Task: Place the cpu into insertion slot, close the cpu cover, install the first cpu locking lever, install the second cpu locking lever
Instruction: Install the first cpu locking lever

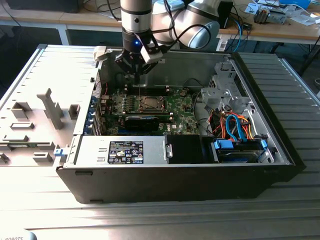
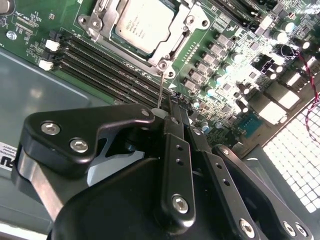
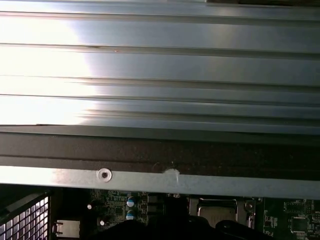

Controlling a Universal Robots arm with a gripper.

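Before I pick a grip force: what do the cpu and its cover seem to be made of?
The cpu: looks like dull silver-grey metal, matte, with soft glare and no sharp reflections. The cover: probably thin, shinier bare sheet metal; bright highlights along its frame edges and screws at its corners.

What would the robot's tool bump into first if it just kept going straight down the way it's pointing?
Probably the green motherboard, near the black memory slots beside the cpu. The tool points at the board just short of the socket, though depth is hard to judge.
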